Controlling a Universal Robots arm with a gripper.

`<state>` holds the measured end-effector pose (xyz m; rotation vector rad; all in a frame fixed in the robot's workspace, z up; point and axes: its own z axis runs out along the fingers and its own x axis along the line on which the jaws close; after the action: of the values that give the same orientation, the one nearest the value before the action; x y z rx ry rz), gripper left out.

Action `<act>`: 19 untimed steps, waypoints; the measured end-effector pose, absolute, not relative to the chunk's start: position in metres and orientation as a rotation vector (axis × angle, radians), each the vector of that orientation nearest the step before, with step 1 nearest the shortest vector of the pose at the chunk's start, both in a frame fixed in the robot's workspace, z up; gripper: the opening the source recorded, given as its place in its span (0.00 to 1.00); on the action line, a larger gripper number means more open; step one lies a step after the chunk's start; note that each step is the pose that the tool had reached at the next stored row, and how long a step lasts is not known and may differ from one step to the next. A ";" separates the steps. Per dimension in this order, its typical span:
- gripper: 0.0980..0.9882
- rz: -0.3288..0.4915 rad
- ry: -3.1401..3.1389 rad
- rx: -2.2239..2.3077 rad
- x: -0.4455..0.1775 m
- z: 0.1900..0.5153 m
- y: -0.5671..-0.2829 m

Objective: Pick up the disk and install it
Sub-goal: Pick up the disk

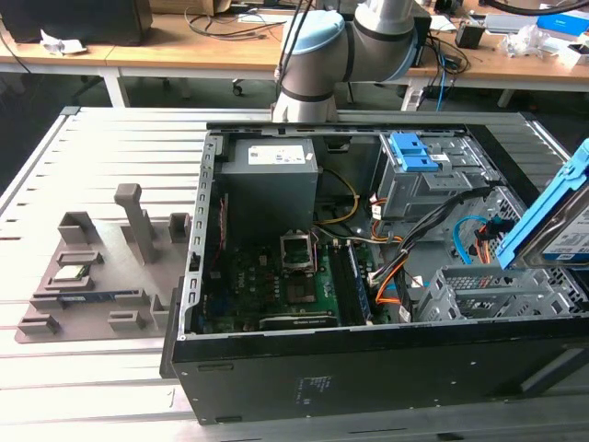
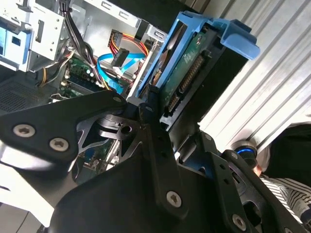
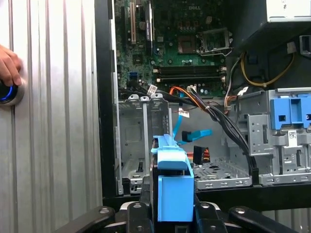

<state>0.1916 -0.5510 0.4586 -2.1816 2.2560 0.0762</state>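
Grey plastic is what I am picking out first, at nine o'clock in the exterior view: a moulded fixture tray (image 1: 92,276) is lying on the slatted metal table (image 1: 92,396), with a small square chip (image 1: 72,273) sitting in one of its pockets. Toward the centre, the open computer case (image 1: 368,378) is lying on its side. Its green motherboard (image 1: 276,276) is facing up, and a grey power supply (image 1: 271,180) is sitting at twelve o'clock from the board. The robot arm (image 1: 322,55) is reaching in from twelve o'clock. At about one o'clock a ribbed blue latch piece (image 1: 414,152) is sitting on the upper drive cage (image 1: 433,189).

At three o'clock the disk (image 1: 552,216) is hanging tilted in its blue carrier, with its lower end near the empty metal bay (image 1: 488,290). I cannot tell whether they are touching.

In the first wrist view the gripper (image 3: 172,204) is clamping the disk, with black fingers (image 3: 203,218) pressing on either side of the carrier. A person's hand (image 3: 7,63) is resting on a blue-lit button (image 3: 6,92) on the table.
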 end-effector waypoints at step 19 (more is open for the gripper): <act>0.30 0.076 2.255 -2.182 0.175 0.457 -0.551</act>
<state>0.1749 -0.5511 0.4567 -2.1821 2.2555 0.0761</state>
